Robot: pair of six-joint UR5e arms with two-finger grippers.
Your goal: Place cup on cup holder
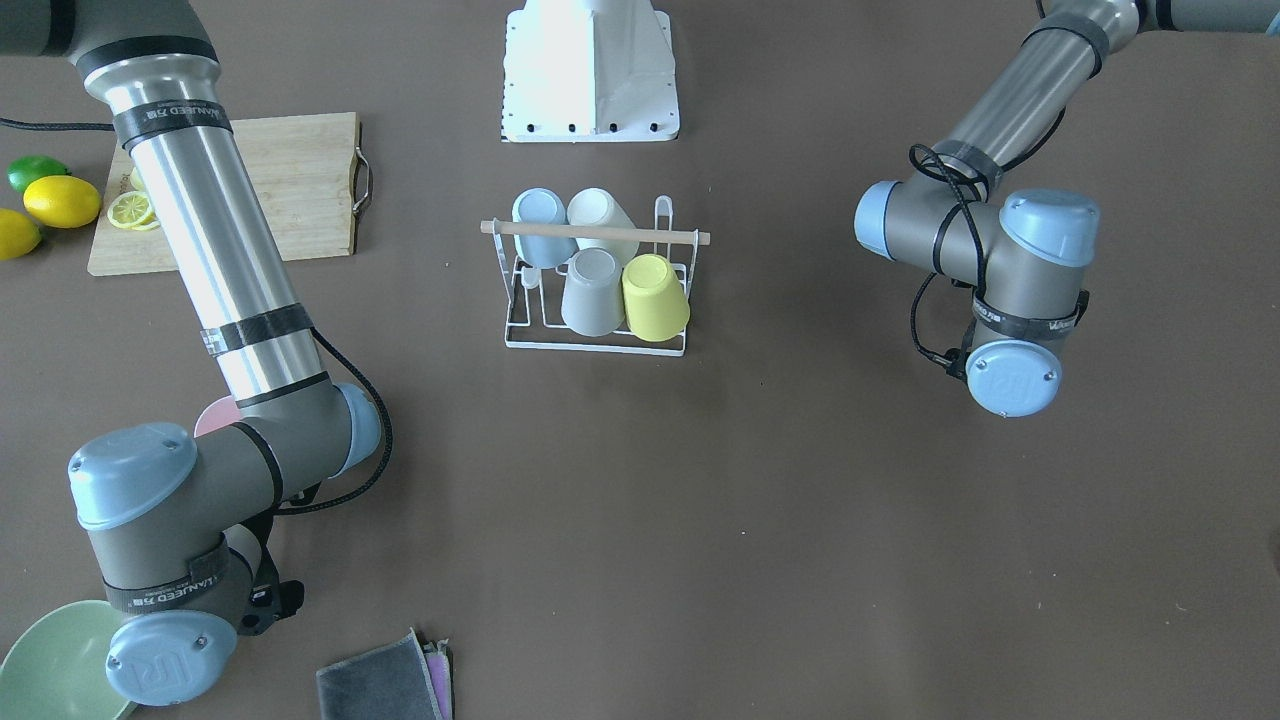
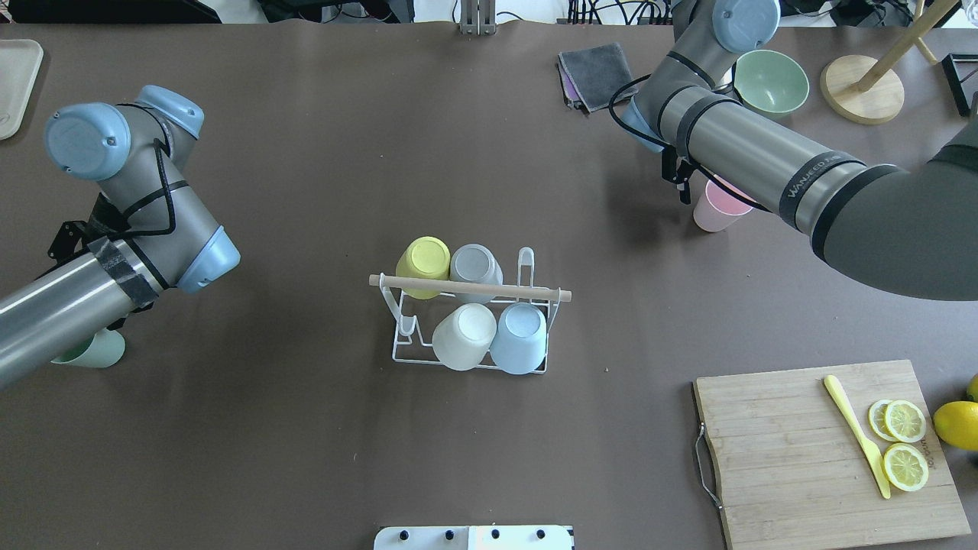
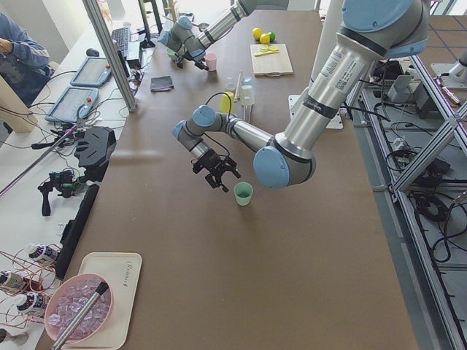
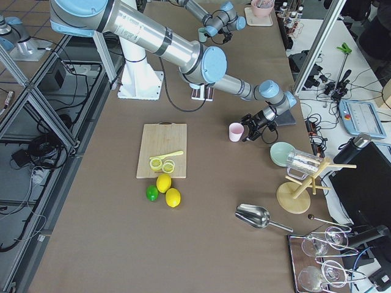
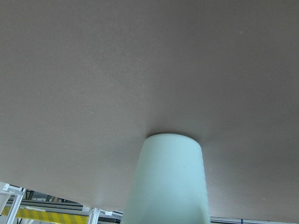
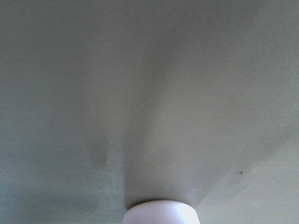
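Note:
The cup holder (image 2: pixel 403 353), a white wire rack with a wooden rod across its top, stands mid-table; it also shows in the front view (image 1: pixel 597 345). It holds yellow, grey, white and light blue cups upside down. A mint green cup (image 2: pixel 95 350) stands on the table under my left arm. My left gripper (image 3: pixel 217 172) hangs just beside it (image 3: pixel 243 193); it is open. The left wrist view shows this cup (image 5: pixel 168 179) close ahead. A pink cup (image 2: pixel 717 210) stands beside my right gripper (image 4: pixel 253 129), which is open.
A wooden cutting board (image 2: pixel 795 428) with lemon slices and a yellow knife lies at the near right, with lemons (image 2: pixel 959 424) beside it. A green bowl (image 2: pixel 772 80), folded cloths (image 2: pixel 592 72) and a wooden stand (image 2: pixel 863 92) sit at the far right.

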